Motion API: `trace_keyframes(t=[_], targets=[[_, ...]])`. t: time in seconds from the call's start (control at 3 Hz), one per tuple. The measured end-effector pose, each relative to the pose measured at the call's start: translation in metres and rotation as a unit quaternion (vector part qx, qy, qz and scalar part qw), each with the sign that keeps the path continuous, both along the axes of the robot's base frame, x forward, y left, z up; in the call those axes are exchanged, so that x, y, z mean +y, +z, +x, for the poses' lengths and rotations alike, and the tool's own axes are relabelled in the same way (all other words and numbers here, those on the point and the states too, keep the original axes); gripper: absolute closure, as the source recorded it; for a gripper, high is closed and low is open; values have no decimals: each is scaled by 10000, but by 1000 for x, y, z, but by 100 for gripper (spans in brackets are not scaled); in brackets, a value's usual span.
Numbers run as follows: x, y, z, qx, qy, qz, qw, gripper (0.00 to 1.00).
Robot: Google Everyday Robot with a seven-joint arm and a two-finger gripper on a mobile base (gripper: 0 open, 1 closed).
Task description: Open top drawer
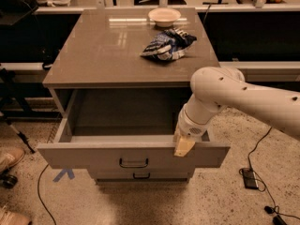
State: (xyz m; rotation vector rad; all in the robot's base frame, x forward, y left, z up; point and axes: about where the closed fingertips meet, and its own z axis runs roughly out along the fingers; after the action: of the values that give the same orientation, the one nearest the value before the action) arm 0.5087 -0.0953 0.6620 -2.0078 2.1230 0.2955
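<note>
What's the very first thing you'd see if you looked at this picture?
The big white robot arm reaches in from the right, with its gripper at the upper edge of the top drawer front. That drawer stands wide open at the front of the cabinet. Farther back on the cabinet's top lie a crumpled blue-and-white bag and a pale bowl.

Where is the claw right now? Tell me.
In the camera view the claw sits at the top edge of the top drawer front, right of centre, above and right of its black bar handle.
</note>
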Motion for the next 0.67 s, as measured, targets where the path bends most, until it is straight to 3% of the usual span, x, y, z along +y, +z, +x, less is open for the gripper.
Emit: trace_keyframes(t=[0.33, 0.67], targets=[[-11, -9, -33, 121, -75, 5, 9999, 100], [-12, -9, -45, 144, -158, 45, 9998, 100]])
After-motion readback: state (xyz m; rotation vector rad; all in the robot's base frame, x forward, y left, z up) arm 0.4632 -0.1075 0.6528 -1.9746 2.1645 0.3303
